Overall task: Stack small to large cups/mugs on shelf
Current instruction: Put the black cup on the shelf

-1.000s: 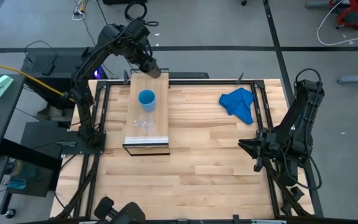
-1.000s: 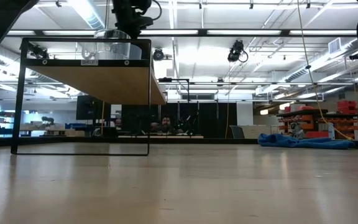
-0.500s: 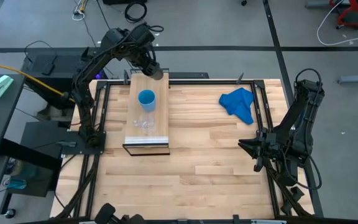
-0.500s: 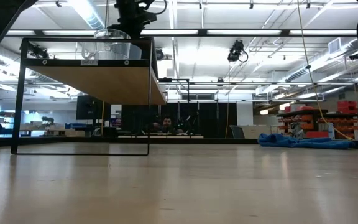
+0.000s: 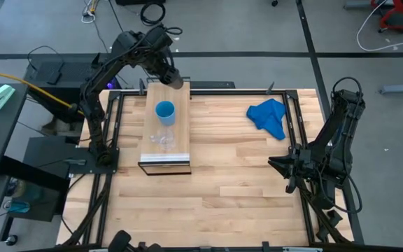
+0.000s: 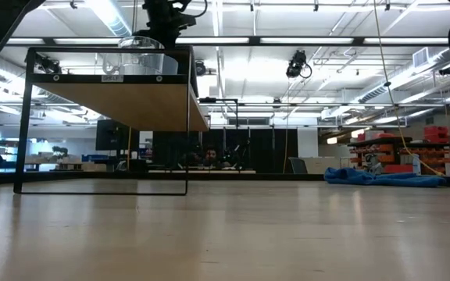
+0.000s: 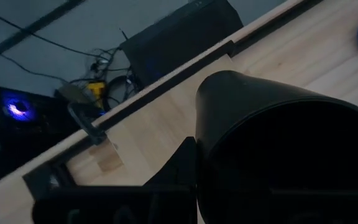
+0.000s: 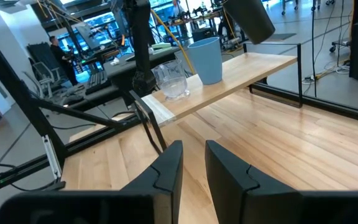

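The left pincer [image 5: 175,78], top left of the high view, grips the black cup [image 7: 291,155] above the shelf [image 5: 164,150]; the right pincer [image 8: 191,163] waits open, empty

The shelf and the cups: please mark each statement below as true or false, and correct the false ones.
1. The blue cup stands on the shelf. True.
2. The clear glass cup lies on the tabletop beside the blue cloth. False: it stands on the shelf next to the blue cup.
3. The left gripper holds the black cup in the air above the far end of the shelf. True.
4. The right gripper is shut on the blue cloth. False: it is open, holds nothing and is away from the cloth.
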`<state>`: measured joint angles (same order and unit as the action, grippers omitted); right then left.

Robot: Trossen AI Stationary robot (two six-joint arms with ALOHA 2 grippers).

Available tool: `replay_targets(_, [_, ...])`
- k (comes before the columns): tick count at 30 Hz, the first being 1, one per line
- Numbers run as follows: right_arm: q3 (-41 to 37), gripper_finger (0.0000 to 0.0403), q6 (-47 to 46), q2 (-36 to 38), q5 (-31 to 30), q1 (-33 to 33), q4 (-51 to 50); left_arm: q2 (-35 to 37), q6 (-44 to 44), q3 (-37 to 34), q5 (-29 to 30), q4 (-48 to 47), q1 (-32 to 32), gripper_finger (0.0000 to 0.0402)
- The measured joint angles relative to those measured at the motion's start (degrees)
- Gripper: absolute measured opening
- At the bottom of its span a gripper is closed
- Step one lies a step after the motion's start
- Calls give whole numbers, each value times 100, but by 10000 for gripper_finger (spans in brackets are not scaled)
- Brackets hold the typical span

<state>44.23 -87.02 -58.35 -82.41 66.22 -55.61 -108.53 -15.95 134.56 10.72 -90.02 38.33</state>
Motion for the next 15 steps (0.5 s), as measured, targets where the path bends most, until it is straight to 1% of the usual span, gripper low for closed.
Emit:
replay_targets(1, [0,75,0,0,0,0,0,10,3,0,85,1,-14,8])
replay_targets(3, [0,75,1,0,0,2,1,22,-137,0,72,0,-42,8])
replay_targets(6, [0,75,0,0,0,2,1,32,-8,0,138,2,-24,8])
replay_targets(8, [0,75,0,0,0,1,1,53,-209,0,-8,0,10,8])
replay_targets(9, [0,75,0,0,0,0,1,64,-137,-10,-47,5,-1,8])
replay_targets(11, [0,75,0,0,0,0,0,116,53,-136,190,-3,-17,8])
replay_targets(13, [0,75,0,0,0,1,1,137,-181,-344,60,17,2,8])
replay_targets(15, [0,75,0,0,0,0,1,238,-46,-750,-81,-7,11,8])
